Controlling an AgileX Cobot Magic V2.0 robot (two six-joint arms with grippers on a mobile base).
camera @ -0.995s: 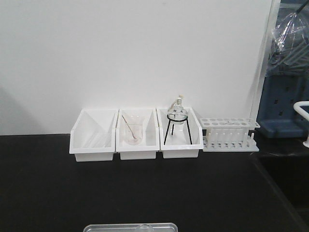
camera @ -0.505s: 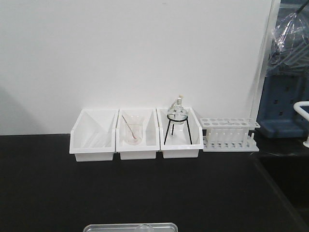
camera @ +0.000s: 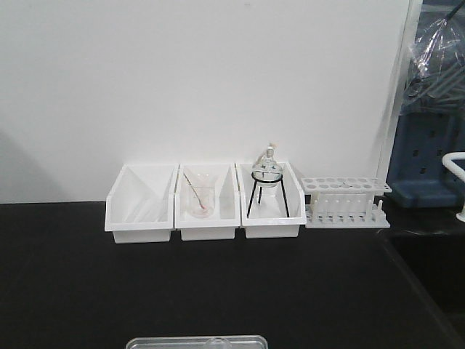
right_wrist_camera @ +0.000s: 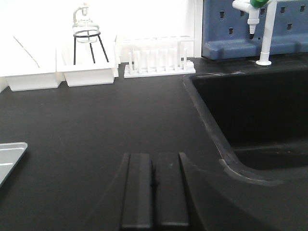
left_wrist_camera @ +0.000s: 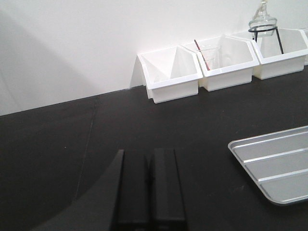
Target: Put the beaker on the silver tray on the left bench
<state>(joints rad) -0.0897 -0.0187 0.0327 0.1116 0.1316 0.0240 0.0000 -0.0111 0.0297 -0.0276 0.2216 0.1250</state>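
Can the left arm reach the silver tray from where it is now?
Probably yes. The left tool sits low over the black bench, shut and empty, and the silver tray lies just to its right with only bare benchtop between them.

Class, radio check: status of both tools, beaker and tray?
Left tool shut, empty. Right tool likewise. Silver tray on bench, small clear object in it. A beaker in the middle white bin.

**Tray flat on the black bench**

The silver tray (left_wrist_camera: 269, 166) lies flat on the left bench's (camera: 218, 291) matte black worktop. It is shallow, ribbed and round-cornered, with a raised rim. In the front view a small clear curved rim shows inside it, possibly another beaker (camera: 214, 340) (too cropped to be sure).
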